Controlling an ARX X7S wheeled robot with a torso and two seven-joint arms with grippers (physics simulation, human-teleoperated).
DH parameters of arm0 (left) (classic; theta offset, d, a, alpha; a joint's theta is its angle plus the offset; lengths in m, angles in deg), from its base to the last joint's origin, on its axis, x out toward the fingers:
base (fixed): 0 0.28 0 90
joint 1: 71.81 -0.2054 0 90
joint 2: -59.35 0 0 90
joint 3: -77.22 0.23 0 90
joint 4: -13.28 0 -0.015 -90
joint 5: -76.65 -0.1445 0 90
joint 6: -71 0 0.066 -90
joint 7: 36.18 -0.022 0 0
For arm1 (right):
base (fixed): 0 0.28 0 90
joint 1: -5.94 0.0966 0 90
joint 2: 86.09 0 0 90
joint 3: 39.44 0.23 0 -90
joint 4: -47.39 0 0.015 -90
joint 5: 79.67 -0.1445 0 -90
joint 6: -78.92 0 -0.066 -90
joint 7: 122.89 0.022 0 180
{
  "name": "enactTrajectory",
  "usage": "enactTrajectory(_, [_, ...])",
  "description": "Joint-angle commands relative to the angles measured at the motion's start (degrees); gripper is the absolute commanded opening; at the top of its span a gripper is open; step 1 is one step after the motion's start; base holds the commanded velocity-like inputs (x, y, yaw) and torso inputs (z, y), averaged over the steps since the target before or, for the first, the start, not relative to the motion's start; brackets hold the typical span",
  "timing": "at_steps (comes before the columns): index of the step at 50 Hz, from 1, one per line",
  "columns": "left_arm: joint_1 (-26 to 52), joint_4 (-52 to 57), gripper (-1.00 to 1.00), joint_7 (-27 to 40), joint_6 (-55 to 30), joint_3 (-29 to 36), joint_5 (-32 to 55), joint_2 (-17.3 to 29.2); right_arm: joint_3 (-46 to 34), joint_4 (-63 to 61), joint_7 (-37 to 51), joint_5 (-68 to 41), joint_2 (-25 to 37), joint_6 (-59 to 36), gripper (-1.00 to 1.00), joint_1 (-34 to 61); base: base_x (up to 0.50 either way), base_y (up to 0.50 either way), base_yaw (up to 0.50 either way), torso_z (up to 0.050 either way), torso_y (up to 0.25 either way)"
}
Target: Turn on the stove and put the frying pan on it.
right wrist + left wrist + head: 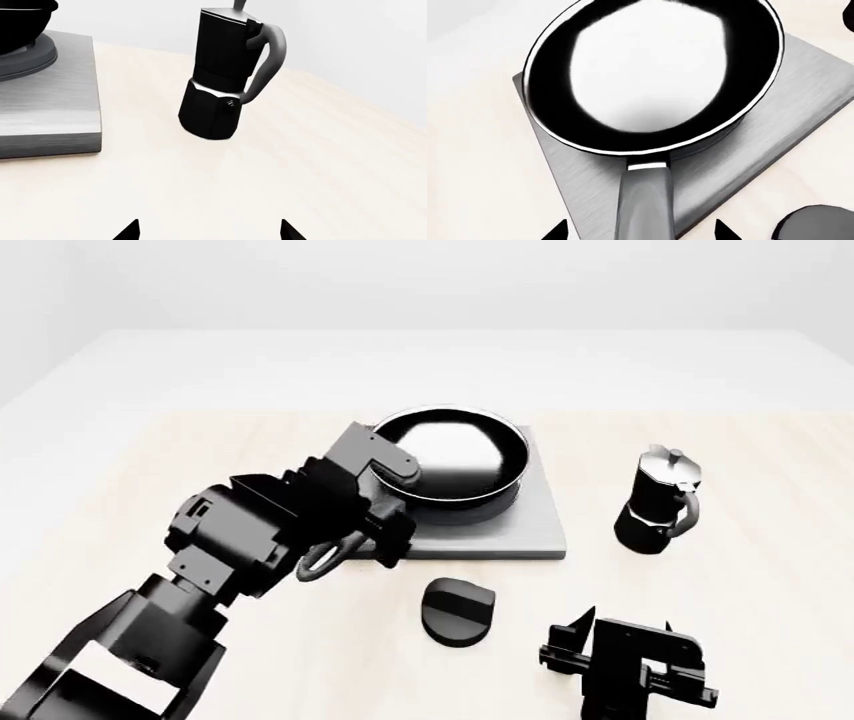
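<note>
The frying pan (647, 75) is black with a glossy inside and sits on the grey stove plate (800, 95), covering its burner rings. Its grey handle (646, 200) runs back between my left gripper's (640, 232) two fingertips, which stand wide apart with a gap on each side: open, not gripping. In the head view the left gripper (380, 515) is at the near-left side of the pan (454, 455) on the stove (534, 535). The black round knob (457, 610) lies in front of the plate. My right gripper (209, 231) is open and empty, low at the near right (621, 650).
A black moka pot (658, 502) with a black lid stands upright to the right of the stove; it also shows in the right wrist view (223, 75). The knob's edge shows in the left wrist view (817, 222). The table is pale wood.
</note>
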Motion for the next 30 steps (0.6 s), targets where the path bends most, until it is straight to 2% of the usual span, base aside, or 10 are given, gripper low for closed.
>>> enactTrajectory(1, [0.5,7.1,1.00,0.8,-0.4,-3.7,2.7,2.1,-0.1,-0.5,0.2,-0.2,0.1,-0.5,1.00,0.0,0.00,0.00,0.00,0.000,0.000])
enactTrajectory(6, [0.5,13.2,1.00,1.8,-2.1,-6.4,5.2,3.8,-0.1,-0.3,0.2,-0.3,0.1,-0.3,1.00,0.0,0.00,0.00,0.00,0.000,0.000])
enactTrajectory(9, [-0.1,18.6,1.00,3.4,-3.4,-10.3,8.2,5.1,-0.1,-0.5,0.3,-0.3,0.2,-0.4,1.00,0.0,0.00,0.00,0.00,0.000,0.000])
enactTrajectory(15, [-2.4,24.4,1.00,6.5,-2.6,-13.6,9.6,6.4,-0.2,0.0,0.2,-0.3,0.2,0.0,1.00,0.0,0.00,0.00,0.00,0.000,0.000])
enactTrajectory(18, [-6.2,30.3,1.00,10.0,0.0,-16.8,9.9,7.7,-0.3,-0.4,0.3,-0.3,0.3,-0.3,1.00,0.0,0.00,0.00,0.00,0.000,0.000])
enactTrajectory(26, [-13.0,36.2,1.00,13.9,6.1,-18.6,8.0,9.1,-0.5,0.1,0.4,-0.2,0.2,-0.1,1.00,0.2,0.00,0.00,0.00,0.000,0.000])
enactTrajectory(30, [-17.9,38.7,1.00,16.7,13.1,-20.0,4.8,9.7,-0.5,-0.9,0.7,-0.3,0.3,-0.8,1.00,0.0,0.00,0.00,0.00,0.000,0.000])
